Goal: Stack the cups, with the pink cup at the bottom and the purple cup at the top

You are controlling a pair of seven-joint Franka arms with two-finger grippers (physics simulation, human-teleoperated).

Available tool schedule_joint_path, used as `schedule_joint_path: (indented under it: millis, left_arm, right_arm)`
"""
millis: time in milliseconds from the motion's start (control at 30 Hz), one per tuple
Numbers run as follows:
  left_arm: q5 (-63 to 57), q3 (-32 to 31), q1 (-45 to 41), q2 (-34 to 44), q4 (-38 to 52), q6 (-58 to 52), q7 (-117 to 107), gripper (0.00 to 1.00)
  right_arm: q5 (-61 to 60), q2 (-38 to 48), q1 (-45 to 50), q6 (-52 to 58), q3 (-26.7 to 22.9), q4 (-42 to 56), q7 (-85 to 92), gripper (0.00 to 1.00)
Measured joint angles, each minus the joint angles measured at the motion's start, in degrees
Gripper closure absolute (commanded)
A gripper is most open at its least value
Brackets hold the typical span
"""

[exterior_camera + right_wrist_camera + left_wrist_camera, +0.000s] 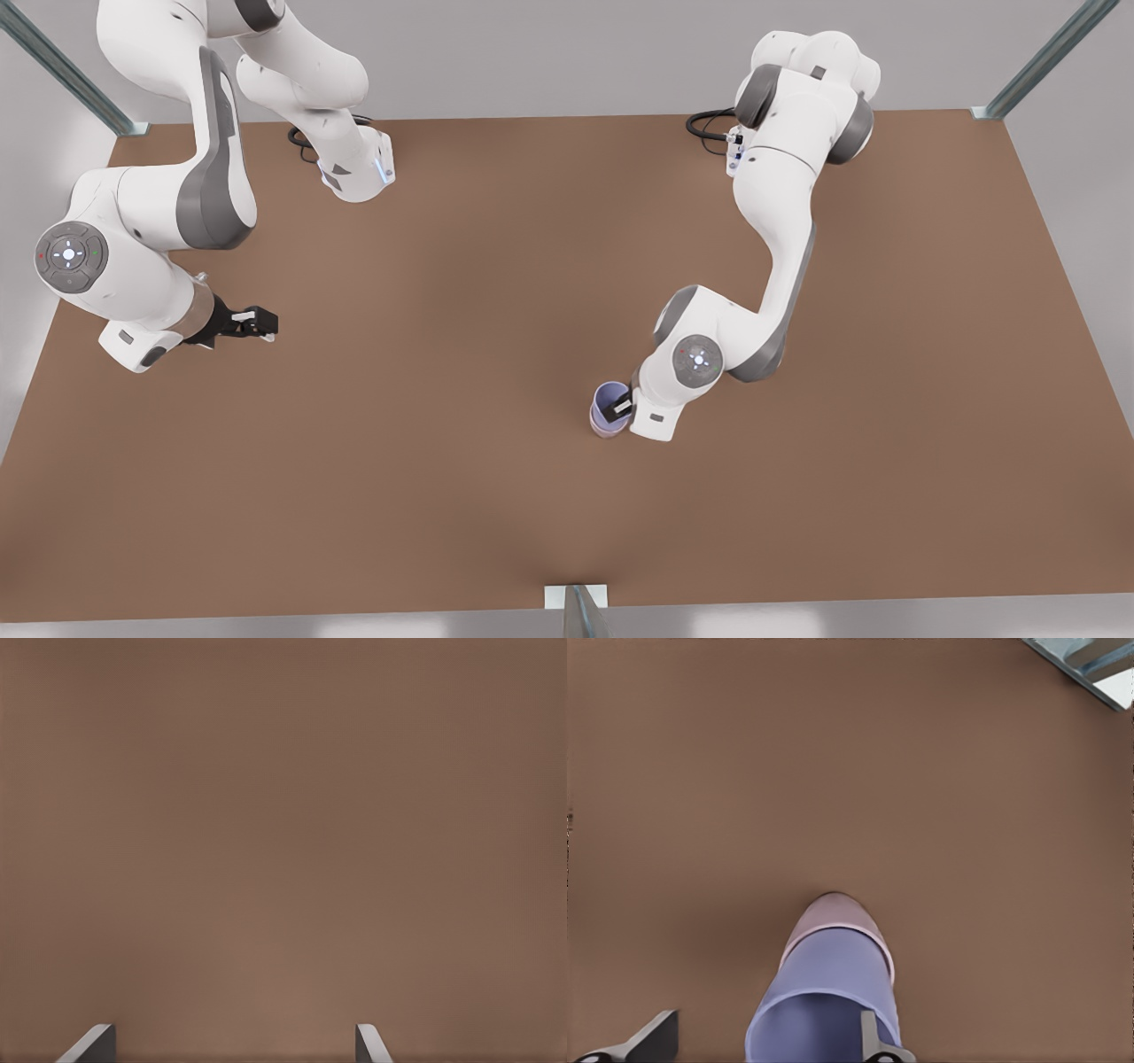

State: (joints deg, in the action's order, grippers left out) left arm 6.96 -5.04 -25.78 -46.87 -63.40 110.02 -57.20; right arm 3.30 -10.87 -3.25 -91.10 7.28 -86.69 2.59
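- Two cups stand nested right of centre on the brown table (443, 496) in the front view: the purple cup (610, 405) sits inside the pink cup (600, 431), which shows there as a thin band at the base.
- Most of the left hand (624, 406) is hidden under its own white wrist in the front view; one dark finger reaches over the purple cup's rim.
- From the left wrist view, the purple cup (826, 992) is cut off at the frame's lower edge, the pink cup (833, 914) peeking out beyond it. One finger (871, 1038) is inside the purple cup and the other stands apart outside it, so the hand is spread, gripping nothing.
- Well apart, at the front view's left, the right hand (257, 323) waits above bare table, its fingers spread in the right wrist view.
- No writing or labels can be read.
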Motion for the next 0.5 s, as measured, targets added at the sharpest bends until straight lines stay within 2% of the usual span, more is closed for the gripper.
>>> schedule_joint_path:
  millis: [200, 300, 333, 400, 500]
  left_arm:
    - [-0.7, 1.2, 2.8, 5.2, 0.0, -5.0, 1.1, 0.0]
    - [-2.2, 11.0, 3.1, 13.5, 0.0, -14.1, 7.5, 0.0]
    - [-2.5, 13.4, 4.4, 17.4, -1.7, -17.0, 10.4, 0.0]
    - [-3.9, 13.3, 8.2, 28.0, -12.5, -19.6, 15.6, 0.0]
    - [-5.7, 12.1, 9.7, 32.9, -17.6, -21.4, 22.2, 0.0]
  right_arm:
    - [0.0, 0.0, 0.1, 0.0, 0.0, 0.0, 0.0, 0.0]
    - [0.0, 0.0, 0.1, 0.0, 0.0, 0.0, 0.0, 0.0]
    - [0.0, 0.0, 0.1, 0.0, 0.0, 0.0, 0.1, 0.0]
    - [0.0, 0.0, 0.1, 0.0, 0.0, 0.0, 0.1, 0.0]
    - [0.0, 0.0, 0.0, 0.0, 0.0, 0.0, 0.1, 0.0]
